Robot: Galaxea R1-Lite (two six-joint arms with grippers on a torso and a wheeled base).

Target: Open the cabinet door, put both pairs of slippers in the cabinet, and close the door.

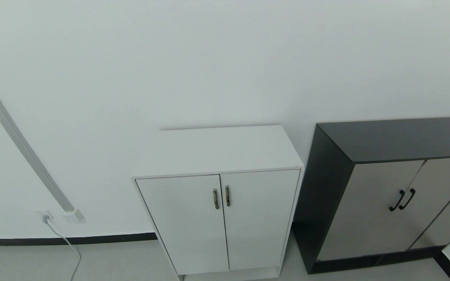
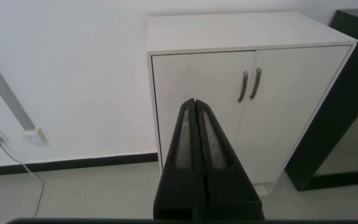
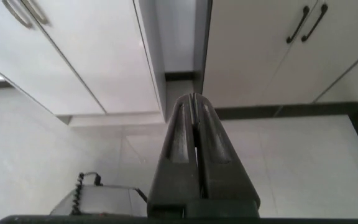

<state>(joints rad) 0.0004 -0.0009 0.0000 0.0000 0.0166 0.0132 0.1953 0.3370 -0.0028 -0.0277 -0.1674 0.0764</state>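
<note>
Left gripper (image 2: 194, 107): jaws clenched flat against each other, grasping nothing, held in the air in front of the white cabinet (image 2: 247, 37) and aimed at its left door (image 2: 197, 81). Right gripper (image 3: 194, 99): jaws likewise pressed together and empty, held low above the grey floor (image 3: 303, 168) and aimed at the narrow gap between the white cabinet and the dark cabinet (image 3: 260, 56). In the head view the white cabinet stands at 6 o'clock, its back against the white wall (image 1: 225, 58). Both of its doors, left and right door (image 1: 258, 218), lie closed and flush, with the two metal handles (image 1: 215, 198) upright side by side at the centre seam. At 3 o'clock from it, just beside, stands the dark cabinet with grey doors (image 1: 369, 210), also closed, bearing black handles (image 1: 402, 199). At 9 o'clock from the white cabinet, well apart, a wall socket (image 1: 45, 216) takes a plugged cable (image 1: 68, 244) that trails to the floor, and a pale conduit (image 1: 18, 136) runs aslant up the wall towards 10 o'clock.
</note>
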